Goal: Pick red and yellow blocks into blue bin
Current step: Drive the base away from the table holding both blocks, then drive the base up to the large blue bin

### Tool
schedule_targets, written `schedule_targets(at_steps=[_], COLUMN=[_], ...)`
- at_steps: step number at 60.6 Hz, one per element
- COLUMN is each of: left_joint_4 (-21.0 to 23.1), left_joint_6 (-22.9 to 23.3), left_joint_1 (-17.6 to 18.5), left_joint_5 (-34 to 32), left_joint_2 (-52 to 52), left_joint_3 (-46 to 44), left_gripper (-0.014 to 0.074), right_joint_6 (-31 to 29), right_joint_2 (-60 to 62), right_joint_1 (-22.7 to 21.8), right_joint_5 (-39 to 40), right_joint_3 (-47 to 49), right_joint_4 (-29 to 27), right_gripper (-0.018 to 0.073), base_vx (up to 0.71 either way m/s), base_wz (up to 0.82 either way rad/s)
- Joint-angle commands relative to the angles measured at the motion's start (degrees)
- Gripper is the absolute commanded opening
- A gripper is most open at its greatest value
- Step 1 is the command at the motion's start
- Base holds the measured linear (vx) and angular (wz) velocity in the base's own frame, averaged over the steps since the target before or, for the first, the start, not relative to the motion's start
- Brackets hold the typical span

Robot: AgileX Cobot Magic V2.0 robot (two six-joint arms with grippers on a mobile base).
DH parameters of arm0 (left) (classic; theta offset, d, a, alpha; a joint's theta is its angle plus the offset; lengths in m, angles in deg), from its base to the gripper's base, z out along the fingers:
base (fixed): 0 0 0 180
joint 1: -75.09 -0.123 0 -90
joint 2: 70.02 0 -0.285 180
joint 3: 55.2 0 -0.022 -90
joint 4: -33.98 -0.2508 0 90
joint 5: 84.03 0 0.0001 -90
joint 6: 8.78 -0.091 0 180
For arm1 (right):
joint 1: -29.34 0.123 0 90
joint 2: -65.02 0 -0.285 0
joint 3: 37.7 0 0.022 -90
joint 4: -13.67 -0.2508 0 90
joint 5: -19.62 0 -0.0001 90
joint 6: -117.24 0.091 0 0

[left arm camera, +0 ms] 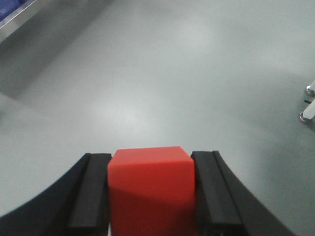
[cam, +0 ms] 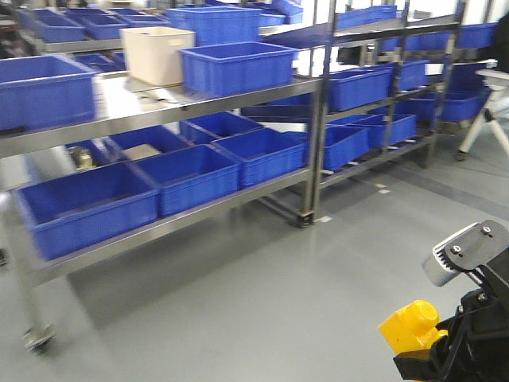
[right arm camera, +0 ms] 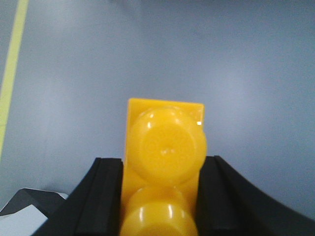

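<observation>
My left gripper is shut on the red cube, which fills the gap between the black fingers above bare grey floor. In the right wrist view my right gripper is shut on the yellow brick, studs facing the camera. The front view shows that yellow brick in the right gripper at the bottom right, well away from the racks. Several blue bins sit on the steel shelves; a wide one is nearest on the low shelf. I cannot tell which is the task's blue bin.
A cream tub stands on the upper shelf among blue tubs. The rack's caster is at the lower left. A white stand's legs are at the far right. A yellow floor line runs along the left.
</observation>
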Motion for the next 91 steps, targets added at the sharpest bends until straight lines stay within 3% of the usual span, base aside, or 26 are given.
schedule_targets(at_steps=[1,91], left_joint_4=[0.74,0.73], left_joint_6=[0.15,0.15], left_joint_1=[0.53,0.53], left_joint_5=[-3.85,-3.66], left_joint_2=[-0.15,-0.15], left_joint_3=[-1.38,-1.38], left_gripper=[0.0251,0.0251], right_joint_6=[-0.22,-0.22], right_joint_2=[0.77,0.77], right_joint_1=[0.07,0.07], right_joint_5=[2.54,0.62], right_joint_3=[1.48,1.48], right_joint_4=[-1.34,-1.42], right_gripper=[0.0325,0.0325], base_vx=[0.53,0.52], base_wz=[-0.4,-0.32])
